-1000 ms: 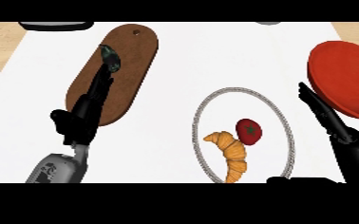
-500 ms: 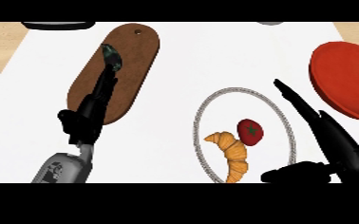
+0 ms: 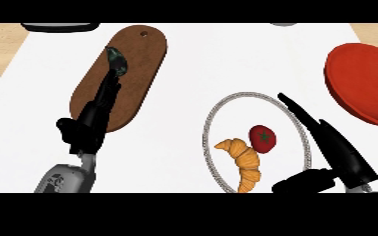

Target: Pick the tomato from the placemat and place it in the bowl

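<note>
Resting on ringed placemat (image 3: 209, 130): tomato (image 3: 263, 138), long axis near-far, beside croissant (image 3: 244, 160); right hand (image 3: 328, 142) fingers straight, apart from it.

Red tomato (image 3: 262, 138), orange croissant (image 3: 243, 160), brown board (image 3: 125, 75), red bowl (image 3: 356, 82).

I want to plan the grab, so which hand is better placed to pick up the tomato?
The right hand. Its straight fingers already reach over the placemat's rim, just beside the tomato. The left hand lies far across the counter, over the wooden board.
</note>
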